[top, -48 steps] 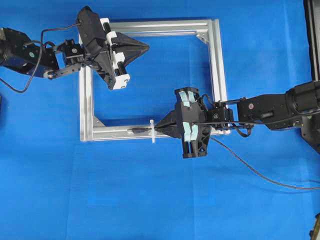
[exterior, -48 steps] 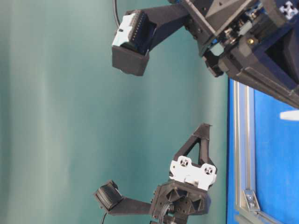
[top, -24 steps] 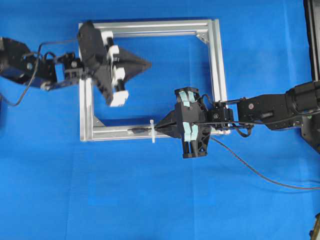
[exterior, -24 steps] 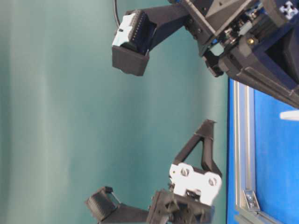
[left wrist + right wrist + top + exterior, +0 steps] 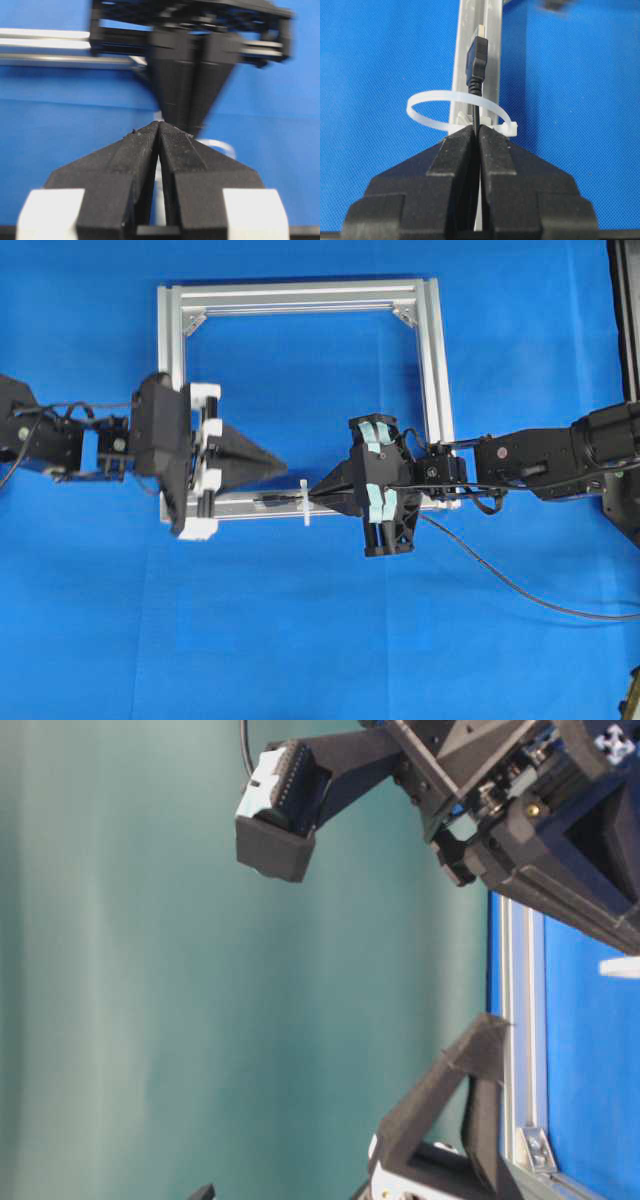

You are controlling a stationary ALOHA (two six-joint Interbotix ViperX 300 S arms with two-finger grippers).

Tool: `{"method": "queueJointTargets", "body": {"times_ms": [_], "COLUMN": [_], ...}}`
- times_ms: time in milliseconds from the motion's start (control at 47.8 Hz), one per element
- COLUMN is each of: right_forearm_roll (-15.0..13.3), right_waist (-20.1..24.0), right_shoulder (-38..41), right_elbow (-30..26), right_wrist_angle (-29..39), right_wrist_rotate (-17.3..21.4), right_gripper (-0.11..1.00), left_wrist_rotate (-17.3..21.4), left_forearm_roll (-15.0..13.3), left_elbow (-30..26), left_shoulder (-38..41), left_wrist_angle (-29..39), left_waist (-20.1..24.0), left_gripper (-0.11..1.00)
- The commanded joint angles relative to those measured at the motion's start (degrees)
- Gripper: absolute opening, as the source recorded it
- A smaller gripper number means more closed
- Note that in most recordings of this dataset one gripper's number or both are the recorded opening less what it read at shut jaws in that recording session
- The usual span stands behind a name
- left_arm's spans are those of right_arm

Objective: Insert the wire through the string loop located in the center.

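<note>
The wire (image 5: 476,55) is a thin black cable with a slim plug. My right gripper (image 5: 476,131) is shut on it just behind the white string loop (image 5: 455,107). The plug has passed through the loop and lies along the silver frame's near rail (image 5: 240,506). Overhead, the plug (image 5: 275,502) sits left of the loop (image 5: 304,502), with my right gripper (image 5: 313,497) on the loop's right. My left gripper (image 5: 284,464) is shut and empty, pointing right, its tip just above and left of the plug. In the left wrist view its shut tips (image 5: 159,125) face the right gripper's fingers (image 5: 187,95).
The square aluminium frame (image 5: 432,390) lies flat on the blue cloth. The wire's slack (image 5: 520,590) trails from the right gripper to the right edge. A dark fixture (image 5: 625,300) stands at the far right edge. In the table-level view the frame rail (image 5: 520,1020) runs below the right arm.
My left arm has swung from the frame's top-left corner down to the bottom-left, bringing its shut gripper close to the plug. The right gripper and wire have stayed put.
</note>
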Motion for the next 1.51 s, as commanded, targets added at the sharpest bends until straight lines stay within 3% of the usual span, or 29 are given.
{"method": "queueJointTargets", "body": {"times_ms": [0, 607, 712, 900, 984, 1486], "right_forearm_roll": [0.0, 0.0, 0.09, 0.0, 0.0, 0.0], "right_waist": [0.09, 0.18, 0.26, 0.26, 0.26, 0.26], "right_shoulder": [-0.7, -0.7, -0.62, -0.7, -0.7, -0.7], "right_elbow": [-0.62, -0.62, -0.62, -0.53, -0.53, -0.53], "right_wrist_angle": [-0.7, -0.7, -0.7, -0.7, -0.7, -0.79], "right_wrist_rotate": [-0.09, -0.09, -0.09, -0.09, -0.09, -0.09], "right_gripper": [-0.03, -0.03, -0.03, -0.03, -0.03, -0.03], "left_wrist_rotate": [0.0, 0.0, 0.0, 0.09, 0.09, 0.09], "left_forearm_roll": [0.18, 0.18, 0.18, 0.09, 0.18, 0.18], "left_elbow": [-0.35, -0.62, -0.79, -1.05, -1.23, -3.25], "left_shoulder": [-1.49, -1.32, -1.32, -1.23, -1.23, 2.81], "left_wrist_angle": [0.0, 1.58, 2.2, 3.87, 4.66, 8.96], "left_waist": [-1.49, -2.37, -2.37, -2.37, -2.37, -1.58], "left_gripper": [0.0, 0.02, 0.2, 0.75, 0.9, 0.89]}}
